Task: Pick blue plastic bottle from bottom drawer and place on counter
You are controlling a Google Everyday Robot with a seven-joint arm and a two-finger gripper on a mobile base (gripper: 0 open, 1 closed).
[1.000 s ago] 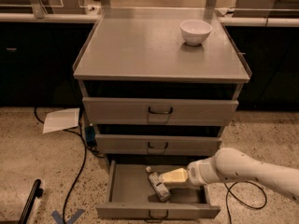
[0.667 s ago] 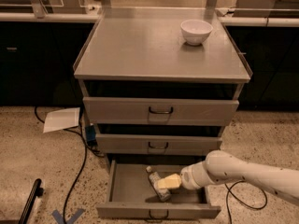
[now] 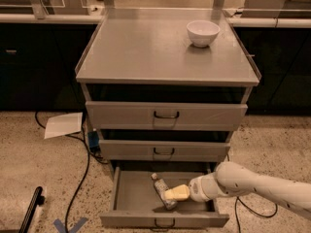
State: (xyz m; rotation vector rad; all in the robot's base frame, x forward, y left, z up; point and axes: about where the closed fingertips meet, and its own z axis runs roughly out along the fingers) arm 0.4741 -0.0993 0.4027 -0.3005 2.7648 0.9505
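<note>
The blue plastic bottle (image 3: 161,190) lies on its side in the open bottom drawer (image 3: 131,198), its white cap pointing toward the back. My gripper (image 3: 174,194) reaches in from the right on a white arm, with its pale yellowish fingers (image 3: 178,193) right at the bottle's lower half and touching or just over it. The counter (image 3: 146,52) is the flat grey top of the cabinet, well above the drawer.
A white bowl (image 3: 202,32) stands on the counter at the back right. Two closed drawers (image 3: 166,115) sit above the open one. A sheet of paper (image 3: 63,124) and black cables (image 3: 82,164) lie on the speckled floor at left. A dark object (image 3: 32,209) lies at bottom left.
My gripper has moved down a little, staying close to the bottle. The bottle has not visibly moved.
</note>
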